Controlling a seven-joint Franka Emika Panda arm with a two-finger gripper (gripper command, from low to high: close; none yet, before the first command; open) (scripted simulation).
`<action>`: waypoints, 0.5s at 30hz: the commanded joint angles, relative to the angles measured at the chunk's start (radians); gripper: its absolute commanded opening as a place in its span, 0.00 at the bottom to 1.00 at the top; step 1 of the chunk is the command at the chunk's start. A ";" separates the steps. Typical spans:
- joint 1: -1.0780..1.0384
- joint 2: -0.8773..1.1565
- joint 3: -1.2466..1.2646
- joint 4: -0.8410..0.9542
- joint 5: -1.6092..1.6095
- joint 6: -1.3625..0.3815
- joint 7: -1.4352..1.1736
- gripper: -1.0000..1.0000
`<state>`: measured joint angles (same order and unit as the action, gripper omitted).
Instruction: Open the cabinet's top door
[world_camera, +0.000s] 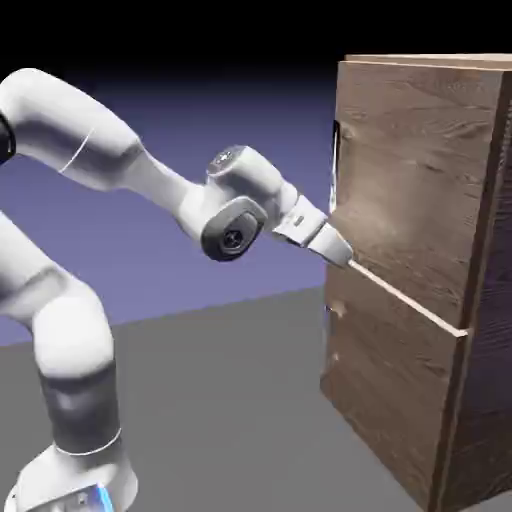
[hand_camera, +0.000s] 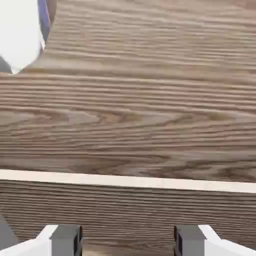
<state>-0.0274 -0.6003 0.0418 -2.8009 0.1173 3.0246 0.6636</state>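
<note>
The cabinet (world_camera: 485, 250) stands at the right of the exterior view, and the white arm (world_camera: 75, 125) reaches toward it from the left. The top door (world_camera: 420, 180) is the upper part of the cabinet's front, above the lower panel (world_camera: 395, 385); it looks shut. A pale strip (world_camera: 410, 299) runs between the two. The handle (world_camera: 335, 165) is a slim upright at the door's far left edge.

The gripper (hand_camera: 128, 241) is close to the front, around the height of the strip, below most of the handle. Its fingers are apart, with only wood grain showing between them and nothing gripped. Whether they touch the wood, I cannot tell.

The step in hand seems to be getting onto the handle. Best to back off slightly, rise and shift far left, then straddle the bar squarely before closing. Pushing in here would likely just scrape the wood or press the door shut.
</note>
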 joint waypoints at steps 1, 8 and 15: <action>-0.015 -0.011 0.016 0.003 0.044 -0.005 -0.029 0.50; -0.117 -0.090 0.124 0.027 0.348 -0.037 -0.230 0.50; -0.219 -0.168 0.232 0.051 0.653 -0.069 -0.430 0.50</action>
<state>-0.2464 -0.7685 0.2743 -2.7500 0.7698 2.9557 0.2332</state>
